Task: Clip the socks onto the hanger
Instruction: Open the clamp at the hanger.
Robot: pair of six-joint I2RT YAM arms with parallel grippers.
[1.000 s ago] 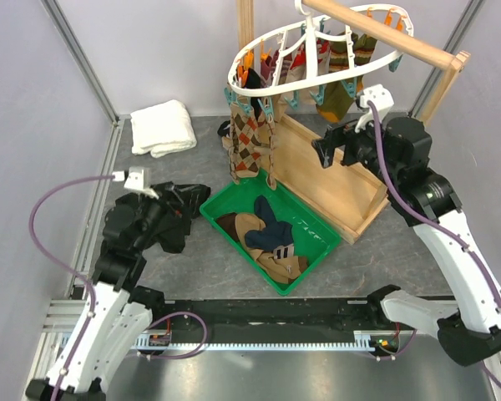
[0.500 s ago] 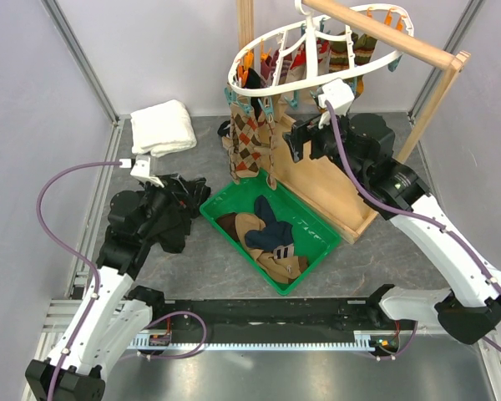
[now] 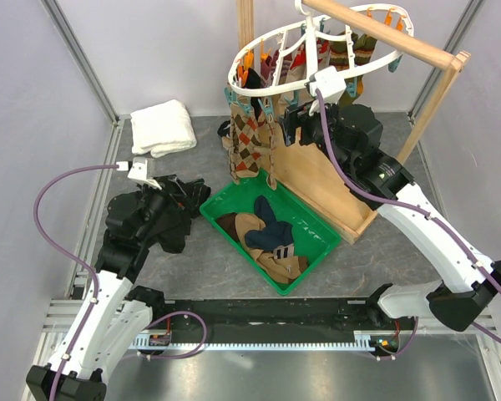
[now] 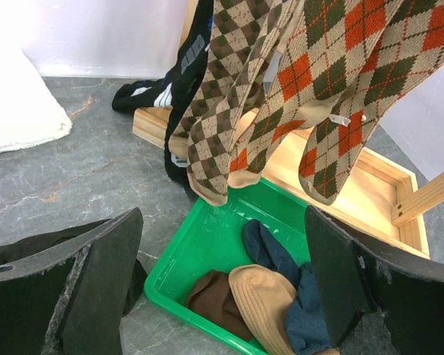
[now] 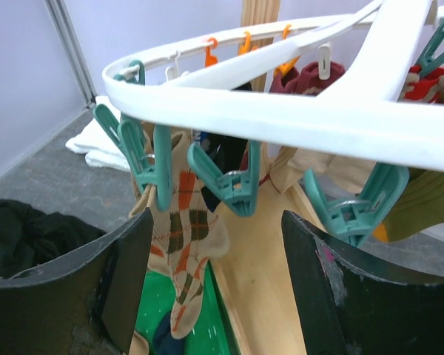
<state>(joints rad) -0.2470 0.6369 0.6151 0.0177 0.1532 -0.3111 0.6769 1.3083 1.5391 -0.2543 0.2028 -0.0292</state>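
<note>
A grey, stone-patterned table (image 3: 351, 263) is enclosed by pale lilac walls (image 3: 150, 50), joined by aluminium posts (image 3: 83, 63) in the upper corners.

A robotics lab test cell is showing here, not a home. Plain pale walls (image 3: 167, 50) and aluminium frame posts (image 3: 82, 63) are enclosing a grey mat (image 3: 175, 175). Two white robot arms (image 3: 434, 242) are sitting bolted to a metal rail (image 3: 267, 312), trailing purple cables (image 3: 36, 219). Laundry things, a clip hanger (image 3: 317, 79), a white towel (image 3: 163, 127) and a green tray (image 3: 309, 227), are sitting inside the enclosure.
</note>
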